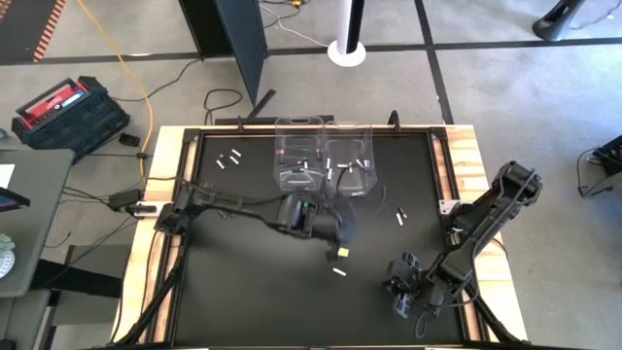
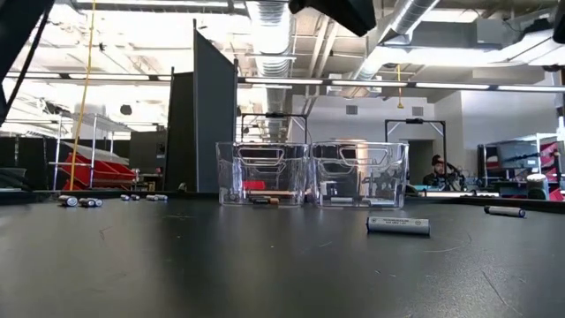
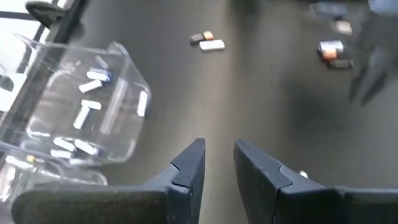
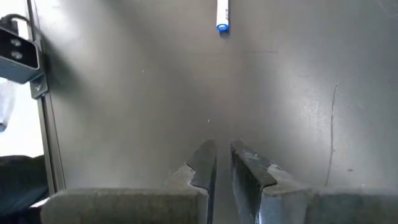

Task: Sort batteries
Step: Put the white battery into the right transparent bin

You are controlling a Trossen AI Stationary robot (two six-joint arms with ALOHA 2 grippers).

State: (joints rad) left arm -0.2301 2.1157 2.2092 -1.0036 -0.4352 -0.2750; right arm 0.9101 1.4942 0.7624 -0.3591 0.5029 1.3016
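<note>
The black surface fills the wooden frame, and every place below is given from the pair of clear bins standing side by side at its far edge. The left bin and the right bin are seen touching each other; white batteries lie in both, and in the left wrist view several white cells are seen on the floor of one bin.

The left arm is stretched across the surface just in front of the bins, and the left gripper is held a little nearer than the right bin. Its jaws are narrowly parted with nothing seen between them — only bare surface shows in the gap.

The right arm is folded at the near right, well apart from the bins, and the right gripper is pointed down at the surface there. Its jaws are nearly closed, a thin slit is left, and nothing is grasped.

Loose batteries are scattered around the bins: a small cluster to their left, one white cell to the near right of the right bin, and another well in front — between the two grippers. A white cell with a blue end is seen ahead of the right gripper.
</note>
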